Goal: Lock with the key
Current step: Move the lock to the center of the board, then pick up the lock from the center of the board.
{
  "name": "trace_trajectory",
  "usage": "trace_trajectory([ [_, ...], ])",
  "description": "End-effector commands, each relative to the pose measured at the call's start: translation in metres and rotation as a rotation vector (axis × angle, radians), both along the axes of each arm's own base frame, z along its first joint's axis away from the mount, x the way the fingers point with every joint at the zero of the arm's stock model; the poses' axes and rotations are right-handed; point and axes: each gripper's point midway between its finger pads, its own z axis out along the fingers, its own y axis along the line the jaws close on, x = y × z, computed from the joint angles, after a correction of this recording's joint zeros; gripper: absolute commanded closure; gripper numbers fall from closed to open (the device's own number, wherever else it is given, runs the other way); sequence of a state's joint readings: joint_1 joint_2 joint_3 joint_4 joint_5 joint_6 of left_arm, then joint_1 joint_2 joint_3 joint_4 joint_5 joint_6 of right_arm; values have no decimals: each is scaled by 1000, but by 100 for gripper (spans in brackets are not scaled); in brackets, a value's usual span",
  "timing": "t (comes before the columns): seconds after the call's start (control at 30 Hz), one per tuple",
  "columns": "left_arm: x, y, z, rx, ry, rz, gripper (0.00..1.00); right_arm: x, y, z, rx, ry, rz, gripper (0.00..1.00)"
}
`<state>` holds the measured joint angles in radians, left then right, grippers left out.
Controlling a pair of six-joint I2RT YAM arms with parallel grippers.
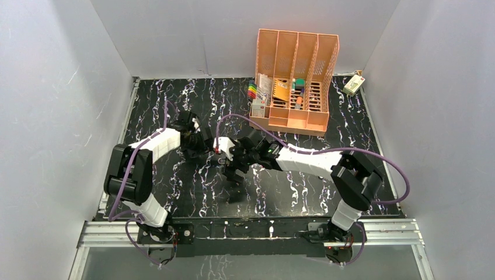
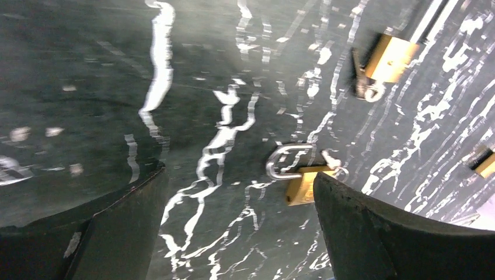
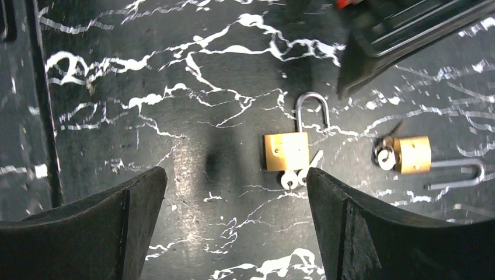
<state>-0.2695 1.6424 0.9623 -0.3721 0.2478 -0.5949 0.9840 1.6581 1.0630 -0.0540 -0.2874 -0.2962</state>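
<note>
grey walls enclose a black desk veined with white. an orange file organiser stands at the far side of the desk, with a small box near the far right corner.

both arms reach inward and meet near the middle of the desk.

left gripper: the fingers stand wide apart and hold nothing. in the left wrist view one padlock lies on the desk below them, close to the right-hand finger, which hides part of its body.

right gripper: the fingers are spread wide, with nothing between them. it hangs above the desk surface.

task items, as seen in the right wrist view:
- first padlock: brass body flat on the desk, shackle pointing away from the camera. a key sits at its lower edge, just beside the right-hand finger.
- second padlock: flat on the desk to the right of the first and apart from it. its shackle extends long to the right. a second key sits at its left end.

a dark part of the left gripper crosses the upper right of that view, above both padlocks.
</note>
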Motion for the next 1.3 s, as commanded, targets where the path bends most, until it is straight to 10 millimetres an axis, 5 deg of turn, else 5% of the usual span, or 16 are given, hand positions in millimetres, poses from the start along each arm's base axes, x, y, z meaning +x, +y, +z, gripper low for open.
trace_trajectory([
  [0.0,-5,46,13,50,20,59,6,-6,9,-3,-8,-96,251,1],
  [0.23,-4,80,30,31,-15,112,6,19,14,-17,-10,-123,244,4],
  [0.5,-9,79,29,7,-14,106,6,31,20,-27,-16,-90,259,11],
  [0.77,-11,81,29,7,-20,105,6,30,23,-40,-47,-36,265,31],
  [1.27,-12,80,26,0,-15,96,7,29,15,-55,-87,-12,238,43],
])
